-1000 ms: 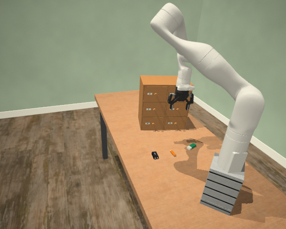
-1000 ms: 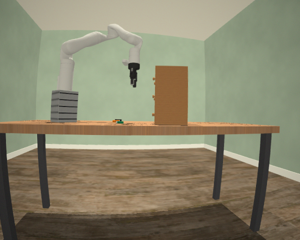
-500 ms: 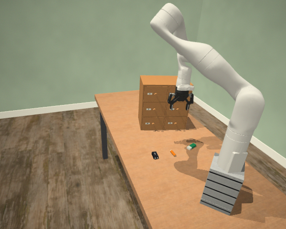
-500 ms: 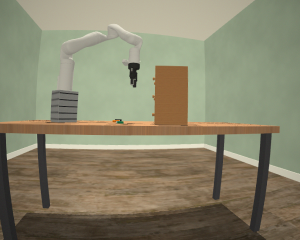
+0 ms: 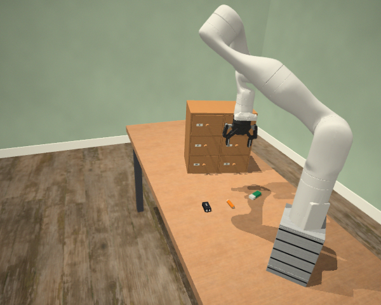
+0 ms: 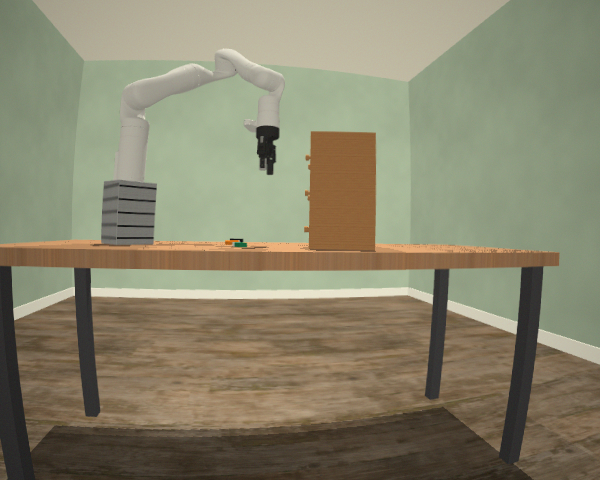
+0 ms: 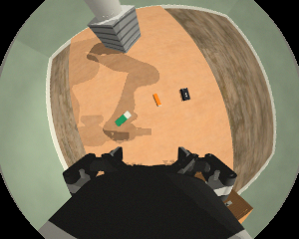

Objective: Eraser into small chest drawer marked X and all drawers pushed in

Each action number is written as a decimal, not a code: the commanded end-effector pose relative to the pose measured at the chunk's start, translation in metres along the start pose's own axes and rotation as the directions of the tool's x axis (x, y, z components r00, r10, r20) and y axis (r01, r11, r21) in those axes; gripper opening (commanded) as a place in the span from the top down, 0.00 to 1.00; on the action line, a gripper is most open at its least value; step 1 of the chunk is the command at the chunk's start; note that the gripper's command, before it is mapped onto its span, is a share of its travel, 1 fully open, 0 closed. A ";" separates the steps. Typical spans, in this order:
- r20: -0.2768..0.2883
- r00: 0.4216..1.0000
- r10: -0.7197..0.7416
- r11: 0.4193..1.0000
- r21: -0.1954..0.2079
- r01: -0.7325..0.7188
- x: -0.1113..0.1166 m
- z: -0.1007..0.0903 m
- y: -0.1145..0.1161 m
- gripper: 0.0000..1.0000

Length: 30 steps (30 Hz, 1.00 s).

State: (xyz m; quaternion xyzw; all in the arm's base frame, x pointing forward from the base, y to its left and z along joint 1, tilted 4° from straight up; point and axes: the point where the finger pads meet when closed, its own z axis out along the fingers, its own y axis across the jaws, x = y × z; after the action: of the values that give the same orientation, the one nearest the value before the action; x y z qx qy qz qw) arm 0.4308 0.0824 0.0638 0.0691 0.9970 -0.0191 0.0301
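The eraser, green with a white end (image 5: 254, 195) (image 6: 240, 244) (image 7: 123, 119), lies on the table in front of the chest. The wooden chest (image 5: 188, 138) (image 6: 342, 191) (image 7: 244, 209) stands upright, with two columns of three drawers, round knobs and small labels. The labels are too small to read surely, and the gripper hides the upper right drawer's label. All visible drawers look pushed in. My gripper (image 5: 239, 144) (image 6: 265, 170) (image 7: 149, 153) is open and empty, pointing down. It hangs high above the table, in front of the chest's right column.
An orange stick-like object (image 5: 230, 203) (image 6: 230, 242) (image 7: 156, 100) lies beside the eraser. A small black object (image 5: 206, 206) (image 7: 185, 94) lies further left in the top view. The arm's grey base block (image 5: 295, 251) (image 6: 128, 212) (image 7: 117, 30) stands on the table (image 5: 216, 256) (image 6: 419, 259) (image 7: 199, 124).
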 end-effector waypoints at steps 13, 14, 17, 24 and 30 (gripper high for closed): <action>0.001 0.991 0.134 0.991 0.001 -0.134 0.003 0.000 0.007 0.00; 0.001 0.989 0.148 0.989 0.001 -0.148 0.004 0.000 0.008 0.00; 0.001 0.984 0.178 0.984 0.001 -0.178 0.004 0.000 0.009 0.00; 0.001 0.961 0.277 0.961 0.001 -0.277 0.007 0.000 0.014 0.00; 0.001 0.921 0.389 0.921 0.000 -0.389 0.010 0.000 0.020 0.00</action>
State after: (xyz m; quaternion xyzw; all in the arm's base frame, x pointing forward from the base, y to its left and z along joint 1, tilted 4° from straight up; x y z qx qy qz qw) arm 0.4253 0.1001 0.0634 0.2584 0.9654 -0.0112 0.0335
